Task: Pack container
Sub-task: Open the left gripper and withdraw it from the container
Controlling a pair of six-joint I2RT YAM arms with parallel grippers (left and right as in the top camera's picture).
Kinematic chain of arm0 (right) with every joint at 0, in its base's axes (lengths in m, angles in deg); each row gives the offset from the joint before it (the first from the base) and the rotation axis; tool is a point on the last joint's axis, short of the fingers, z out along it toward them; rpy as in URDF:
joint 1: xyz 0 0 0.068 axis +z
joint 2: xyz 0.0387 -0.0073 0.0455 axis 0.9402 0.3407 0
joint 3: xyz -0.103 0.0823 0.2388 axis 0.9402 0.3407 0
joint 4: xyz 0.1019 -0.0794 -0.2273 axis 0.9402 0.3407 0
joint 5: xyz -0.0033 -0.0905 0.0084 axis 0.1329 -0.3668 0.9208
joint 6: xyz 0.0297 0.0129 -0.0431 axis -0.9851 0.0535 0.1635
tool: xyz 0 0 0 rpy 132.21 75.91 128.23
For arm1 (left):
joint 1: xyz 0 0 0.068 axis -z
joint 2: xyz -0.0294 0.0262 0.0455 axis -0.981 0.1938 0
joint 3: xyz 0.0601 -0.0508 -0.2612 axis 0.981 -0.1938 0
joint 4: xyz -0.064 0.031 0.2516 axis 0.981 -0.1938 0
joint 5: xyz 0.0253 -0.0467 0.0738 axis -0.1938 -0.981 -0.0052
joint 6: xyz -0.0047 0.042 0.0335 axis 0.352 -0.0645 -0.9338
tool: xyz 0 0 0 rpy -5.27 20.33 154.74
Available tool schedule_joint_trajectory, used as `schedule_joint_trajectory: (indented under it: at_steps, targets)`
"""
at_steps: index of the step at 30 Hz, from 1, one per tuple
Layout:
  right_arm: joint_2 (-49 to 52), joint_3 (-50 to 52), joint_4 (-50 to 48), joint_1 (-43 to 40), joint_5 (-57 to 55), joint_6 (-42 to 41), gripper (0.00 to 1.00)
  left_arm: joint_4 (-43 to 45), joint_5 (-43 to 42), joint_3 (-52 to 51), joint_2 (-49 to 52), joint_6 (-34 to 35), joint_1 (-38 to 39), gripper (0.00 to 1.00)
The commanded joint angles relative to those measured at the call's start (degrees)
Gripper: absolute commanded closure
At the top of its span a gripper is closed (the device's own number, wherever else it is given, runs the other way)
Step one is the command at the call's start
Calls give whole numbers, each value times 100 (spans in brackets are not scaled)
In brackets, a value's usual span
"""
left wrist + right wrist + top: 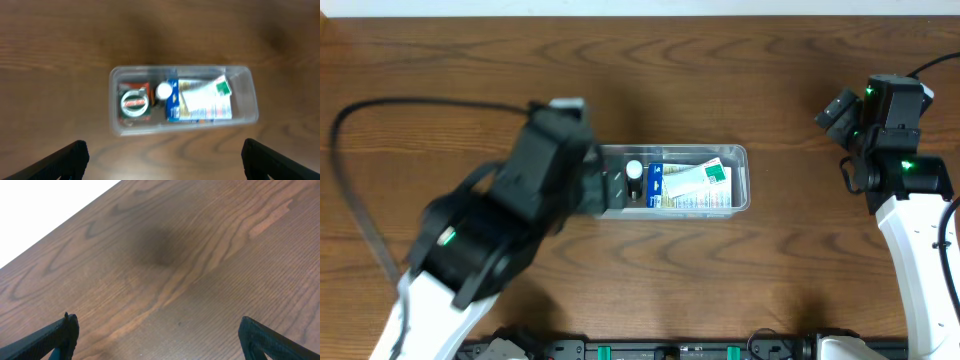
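Note:
The clear plastic container (pixel 740 160) sits mid-table. It holds a blue and white packet (pixel 690 187), a small white-capped item (pixel 634 169) and a dark item at its left end, partly hidden by my left arm. In the left wrist view the container (pixel 245 75) shows a red and green round item (pixel 133 102), the white cap (pixel 163 91) and the packet (pixel 202 102). My left gripper (pixel 162 162) is open and empty, high above the container's left end. My right gripper (pixel 160 340) is open and empty over bare wood at the far right.
The right arm (pixel 885 130) stands at the table's right side, well away from the container. The left arm (pixel 510 220) overhangs the container's left end. A black cable (pixel 360 110) loops at the left. The table's far edge shows in the right wrist view (pixel 60 227).

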Motion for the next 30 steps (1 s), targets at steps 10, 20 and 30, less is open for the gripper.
schedule_joint_trajectory:
  at_steps: [10, 20, 30]
  targets:
    - [9, -48, 7, -70, -35, -74, 1, -1668, 898, -140, -1611, -262, -2, 2]
    - [9, -48, 7, -70, -35, -74, 1, 927, 1217, -2446, -3126, -734, -1534, 2]
    - [9, -48, 4, -70, -35, -74, 1, 4638, 662, -5783, -4621, -1051, -3010, 2]
